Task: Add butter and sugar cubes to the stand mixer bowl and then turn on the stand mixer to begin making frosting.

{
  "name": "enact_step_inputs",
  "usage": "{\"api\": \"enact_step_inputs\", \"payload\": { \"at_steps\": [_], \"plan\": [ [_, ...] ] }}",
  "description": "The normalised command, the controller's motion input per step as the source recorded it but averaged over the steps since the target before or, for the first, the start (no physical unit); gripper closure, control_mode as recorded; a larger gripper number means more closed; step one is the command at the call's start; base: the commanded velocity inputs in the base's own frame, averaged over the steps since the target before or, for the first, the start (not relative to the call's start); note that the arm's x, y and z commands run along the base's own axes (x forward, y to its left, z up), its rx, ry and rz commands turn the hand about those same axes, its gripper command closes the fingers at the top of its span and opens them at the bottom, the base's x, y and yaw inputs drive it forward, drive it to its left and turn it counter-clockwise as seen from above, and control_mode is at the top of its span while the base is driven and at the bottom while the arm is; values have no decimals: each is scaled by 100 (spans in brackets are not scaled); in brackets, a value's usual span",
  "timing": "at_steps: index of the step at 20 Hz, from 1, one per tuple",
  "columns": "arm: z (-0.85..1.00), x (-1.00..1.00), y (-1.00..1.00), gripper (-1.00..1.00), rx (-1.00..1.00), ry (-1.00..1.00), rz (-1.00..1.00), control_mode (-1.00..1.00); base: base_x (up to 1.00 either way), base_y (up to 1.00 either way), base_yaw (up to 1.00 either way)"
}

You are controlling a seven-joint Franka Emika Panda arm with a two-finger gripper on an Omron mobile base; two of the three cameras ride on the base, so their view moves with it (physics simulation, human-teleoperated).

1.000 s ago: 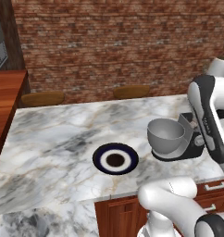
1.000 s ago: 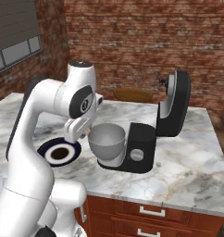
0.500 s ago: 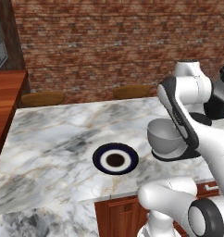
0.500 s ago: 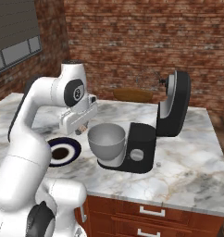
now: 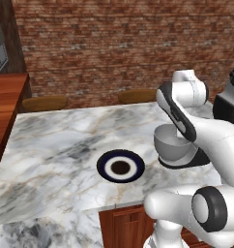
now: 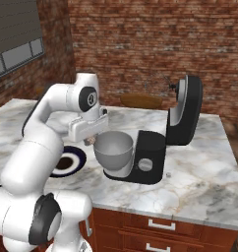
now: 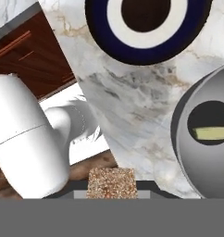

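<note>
Left base view: marble counter point(image 5: 56, 145) w/ the dark-blue-rimmed plate point(image 5: 120, 167) mid-front, its brown centre bare. The stand mixer bowl point(image 5: 173, 144) sits just right of the plate, apart from it, partly behind the arm.

Right base view: the stand mixer point(image 6: 158, 142), black, head tilted up and back, so the bowl's mouth is clear from above. Small silver knob point(image 6: 145, 165) on its side, facing the front edge. The gripper point(image 6: 93, 139) hangs at the bowl's left rim, between plate and bowl, close to the rim; can't tell if touching.

Hand view: a speckled brown sugar cube point(image 7: 111, 182) sits pinched between the finger tips, jaws narrowed onto it. The bowl lies off to the right of the cube, plate ahead at top. Bowl is deep, grey metal, w/ a pale yellow butter stick point(image 7: 212, 134) already lying in the bottom, long axis across the view.

My read: the cube needs a short shift toward the bowl before letting go; drop now and it hits marble.
</note>
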Motion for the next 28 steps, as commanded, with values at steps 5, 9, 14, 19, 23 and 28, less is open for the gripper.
{"api": "enact_step_inputs", "payload": {
  "at_steps": [5, 9, 14, 19, 23, 28],
  "plan": [
    [-29, 24, -10, 100, 0, 0, -8, -100, 0, 0, 0],
    [-16, 22, -14, 100, 0, 0, -8, -100, 0, 0, 0],
    [-24, 26, -9, 100, 0, 0, -6, -100, 0, 0, 0],
    [-22, 30, -13, 100, 0, 0, -2, -100, 0, 0, 0],
    [-21, 19, -16, 100, 0, 0, -2, -100, 0, 0, 0],
    [-17, 23, -6, 100, 0, 0, -3, -100, 0, 0, 0]
  ]
}}
